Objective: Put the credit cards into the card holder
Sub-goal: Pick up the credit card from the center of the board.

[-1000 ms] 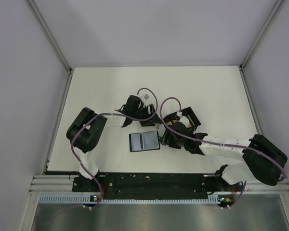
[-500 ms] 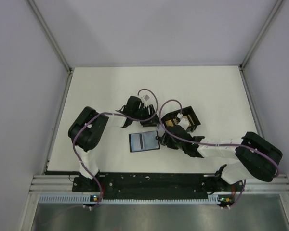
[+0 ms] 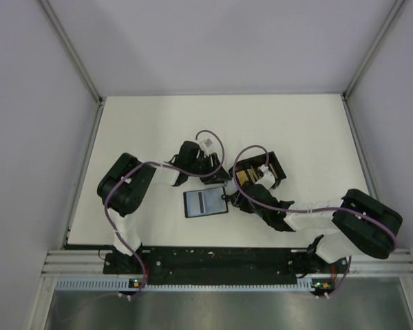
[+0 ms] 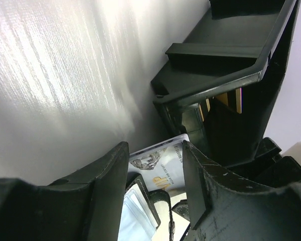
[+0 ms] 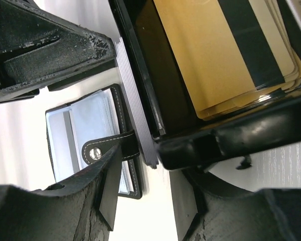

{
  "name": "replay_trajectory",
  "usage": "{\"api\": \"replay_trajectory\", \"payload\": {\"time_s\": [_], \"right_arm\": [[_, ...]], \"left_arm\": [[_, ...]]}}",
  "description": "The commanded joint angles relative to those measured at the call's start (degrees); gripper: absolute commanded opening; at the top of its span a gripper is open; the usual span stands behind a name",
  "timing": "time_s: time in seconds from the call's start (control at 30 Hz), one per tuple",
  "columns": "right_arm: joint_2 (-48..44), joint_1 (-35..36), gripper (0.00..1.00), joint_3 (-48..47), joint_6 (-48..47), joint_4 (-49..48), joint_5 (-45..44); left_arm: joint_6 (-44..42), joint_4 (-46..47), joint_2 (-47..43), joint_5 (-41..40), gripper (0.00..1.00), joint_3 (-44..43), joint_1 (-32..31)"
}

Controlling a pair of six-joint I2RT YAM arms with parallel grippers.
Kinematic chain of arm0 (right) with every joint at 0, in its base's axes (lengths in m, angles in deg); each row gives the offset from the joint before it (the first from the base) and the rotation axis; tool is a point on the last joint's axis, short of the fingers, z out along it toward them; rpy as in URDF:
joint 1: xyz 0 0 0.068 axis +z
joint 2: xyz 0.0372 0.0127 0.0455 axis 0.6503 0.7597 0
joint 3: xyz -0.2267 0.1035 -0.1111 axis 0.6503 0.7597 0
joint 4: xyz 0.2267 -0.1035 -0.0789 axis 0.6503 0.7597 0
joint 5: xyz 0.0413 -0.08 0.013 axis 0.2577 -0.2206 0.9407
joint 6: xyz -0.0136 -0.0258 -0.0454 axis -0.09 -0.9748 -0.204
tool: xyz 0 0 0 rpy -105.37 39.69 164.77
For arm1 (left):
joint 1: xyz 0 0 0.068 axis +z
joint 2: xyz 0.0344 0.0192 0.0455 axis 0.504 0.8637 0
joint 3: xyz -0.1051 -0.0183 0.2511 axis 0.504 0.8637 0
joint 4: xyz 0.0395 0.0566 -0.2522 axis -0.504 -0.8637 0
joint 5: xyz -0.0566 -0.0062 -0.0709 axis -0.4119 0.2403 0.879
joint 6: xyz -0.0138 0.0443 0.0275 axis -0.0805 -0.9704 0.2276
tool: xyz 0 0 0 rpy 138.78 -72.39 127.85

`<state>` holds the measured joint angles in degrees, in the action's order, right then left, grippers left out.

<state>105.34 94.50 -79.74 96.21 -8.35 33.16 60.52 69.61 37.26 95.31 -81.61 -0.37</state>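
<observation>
Since a second ago the right gripper has turned a little, staying at the right edge of the open black stitched card holder (image 5: 85, 135). Its jaws stand partly apart and clamp nothing; I note the holder's snap strap (image 5: 108, 149) and a stack of pale card edges (image 5: 135, 108) between them. I find the left gripper (image 4: 154, 153) half open around a silver credit card (image 4: 158, 165); whether it grips, I cannot tell. The holder lies on the white table (image 3: 310, 130), just left of the open black plastic box (image 4: 226, 70) of gold striped cards (image 5: 215, 55).

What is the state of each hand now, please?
Left hand: open, fingers on either side of a silver card, no grip seen.
Right hand: open, holding nothing.
</observation>
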Motion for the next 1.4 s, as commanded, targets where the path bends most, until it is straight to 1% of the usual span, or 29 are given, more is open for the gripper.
{"api": "replay_trajectory", "payload": {"time_s": [0.0, 0.13, 0.2, 0.27, 0.3, 0.37, 0.43, 0.53, 0.67, 0.73, 0.8, 0.97, 1.07, 1.23, 1.3, 1.37], "right_arm": [[1.29, 0.91, 0.41, 1.32, 0.19, -10.59, -2.71], [1.82, 1.09, 0.36, 1.14, 0.1, -12.0, -2.27], [2.35, 1.0, 0.29, 1.23, 0.28, -12.18, -1.92], [2.44, 1.17, 0.25, 1.32, 0.1, -12.19, -2.01], [2.18, 1.18, 0.19, 1.23, 0.1, -11.75, -1.92], [1.47, 1.18, 0.12, 0.97, -0.42, -10.61, -1.92], [1.03, 1.26, 0.1, 0.01, -1.39, -8.77, -1.13], [-0.28, 1.35, 0.03, -1.67, -3.84, -4.37, 0.72], [-2.39, 1.35, 0.0, -2.81, -6.57, 0.55, 2.12], [-3.97, 1.44, 0.0, -3.86, -9.47, 3.0, 3.96], [-6.08, 1.79, 0.0, -4.92, -12.1, 6.26, 3.71], [-13.28, 1.79, 0.0, -6.59, -18.34, 12.15, 2.65], [-18.02, 1.7, 0.0, -7.99, -21.42, 15.05, 2.83], [-24.63, 1.53, 0.0, -13.52, -28.8, 22.69, -5.41], [-24.02, -0.04, 0.0, -17.21, -31.27, 27.25, -8.06], [-22.18, -3.64, 0.0, -20.29, -32.41, 29.73, -6.67]], "left_arm": [[0.26, 1.66, -0.11, 0.45, 0.52, 1.83, -0.3], [1.49, 3.5, -0.2, 0.71, 0.51, 2.79, -0.39], [1.84, 3.77, -0.29, 0.72, 0.5, 3.06, -0.57], [2.02, 3.86, -0.55, 0.72, 0.5, 3.41, -0.74], [2.02, 4.03, -0.64, 0.72, 0.5, 3.76, -0.74], [2.54, 5.17, -0.64, 0.72, 0.5, 4.55, -0.83], [2.81, 5.61, -0.64, 0.89, 0.5, 4.9, -0.75], [2.81, 5.61, -1.34, 0.8, 0.5, 4.82, -0.83], [1.67, 3.6, -2.31, 0.19, 0.5, 3.59, -0.66], [1.14, 2.72, -3.01, 0.02, 0.52, 3.06, -0.39], [0.61, 2.01, -4.15, -0.6, 0.55, 2.8, -0.04], [-0.53, -0.53, -7.49, -1.04, 0.62, 1.13, 1.1], [-1.06, -2.29, -9.77, -1.48, 0.64, 0.34, 1.63], [-1.5, -4.58, -14.26, -2.62, 0.66, -0.11, 1.98], [-1.76, -5.37, -15.31, -2.62, 0.67, -0.37, 1.89], [-1.94, -6.16, -16.28, -2.62, 0.67, -0.19, 1.89]]}}
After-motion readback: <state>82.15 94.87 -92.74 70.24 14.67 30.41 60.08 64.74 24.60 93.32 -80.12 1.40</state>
